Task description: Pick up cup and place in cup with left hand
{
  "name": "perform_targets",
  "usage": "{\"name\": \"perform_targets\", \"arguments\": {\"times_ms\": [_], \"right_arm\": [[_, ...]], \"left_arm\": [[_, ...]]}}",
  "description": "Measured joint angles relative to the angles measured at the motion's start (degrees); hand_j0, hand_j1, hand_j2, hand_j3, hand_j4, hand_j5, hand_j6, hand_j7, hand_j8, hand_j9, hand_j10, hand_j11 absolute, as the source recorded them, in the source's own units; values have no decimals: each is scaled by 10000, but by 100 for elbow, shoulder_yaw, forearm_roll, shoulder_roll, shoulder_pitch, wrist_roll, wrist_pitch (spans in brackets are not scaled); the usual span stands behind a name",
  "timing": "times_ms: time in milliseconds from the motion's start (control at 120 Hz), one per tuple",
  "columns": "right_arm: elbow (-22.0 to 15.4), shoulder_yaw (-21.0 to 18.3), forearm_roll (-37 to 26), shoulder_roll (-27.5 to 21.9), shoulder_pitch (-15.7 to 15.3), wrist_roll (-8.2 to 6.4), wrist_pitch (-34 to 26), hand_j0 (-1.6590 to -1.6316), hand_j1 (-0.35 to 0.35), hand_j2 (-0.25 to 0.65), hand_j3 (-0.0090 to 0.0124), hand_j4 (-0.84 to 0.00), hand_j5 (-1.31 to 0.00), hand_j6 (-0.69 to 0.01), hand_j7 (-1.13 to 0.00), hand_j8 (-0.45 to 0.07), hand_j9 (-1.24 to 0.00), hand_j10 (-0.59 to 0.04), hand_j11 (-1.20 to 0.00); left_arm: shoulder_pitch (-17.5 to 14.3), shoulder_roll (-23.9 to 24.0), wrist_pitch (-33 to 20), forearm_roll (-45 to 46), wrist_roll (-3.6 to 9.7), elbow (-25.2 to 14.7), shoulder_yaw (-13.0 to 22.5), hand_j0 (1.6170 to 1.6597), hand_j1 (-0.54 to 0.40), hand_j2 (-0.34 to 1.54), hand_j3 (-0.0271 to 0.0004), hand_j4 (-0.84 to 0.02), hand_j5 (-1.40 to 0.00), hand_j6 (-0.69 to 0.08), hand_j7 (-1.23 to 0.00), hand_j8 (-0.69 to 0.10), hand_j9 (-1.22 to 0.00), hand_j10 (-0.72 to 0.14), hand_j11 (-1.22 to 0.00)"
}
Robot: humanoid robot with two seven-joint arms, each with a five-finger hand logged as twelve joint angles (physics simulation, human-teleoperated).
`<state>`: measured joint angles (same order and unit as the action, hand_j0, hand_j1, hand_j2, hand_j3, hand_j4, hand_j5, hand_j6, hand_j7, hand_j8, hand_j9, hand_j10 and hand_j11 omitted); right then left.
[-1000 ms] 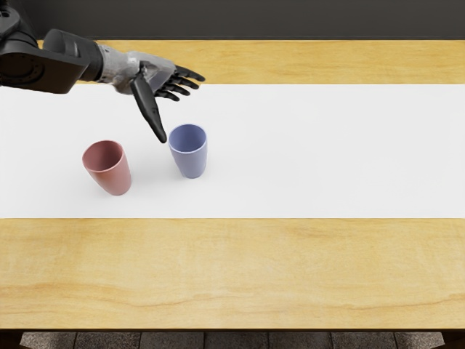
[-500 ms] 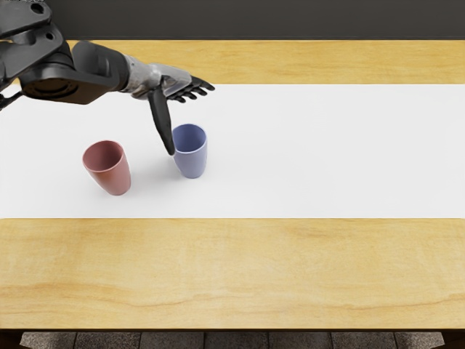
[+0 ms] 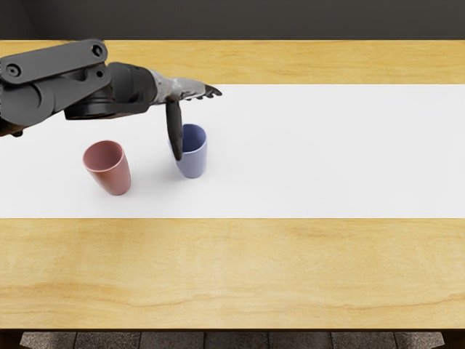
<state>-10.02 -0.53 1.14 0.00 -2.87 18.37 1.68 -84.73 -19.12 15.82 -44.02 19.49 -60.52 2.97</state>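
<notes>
The table holds a pink cup and blue cup. The left hand, fingers apart, has shifted right.

So there's a pale wooden table with yellowish grain, and a plain white strip running right across it, bare wood showing on both sides. Behind that is a dark grey backdrop. Down past the near edge you get grey floor, tiles I think, kinda hard to tell.
</notes>
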Motion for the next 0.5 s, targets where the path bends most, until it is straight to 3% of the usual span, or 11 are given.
{"name": "perform_targets", "arguments": {"times_ms": [500], "right_arm": [[0,0,0,0,2,0,0,-16581,-3491,0,0,-1,0,-2,0,-1,0,0,0]], "left_arm": [[18,157,-176,37,2,-20,238,16581,3256,48,0,-219,-264,-226,-262,-223,-262,-215,-261]]}}
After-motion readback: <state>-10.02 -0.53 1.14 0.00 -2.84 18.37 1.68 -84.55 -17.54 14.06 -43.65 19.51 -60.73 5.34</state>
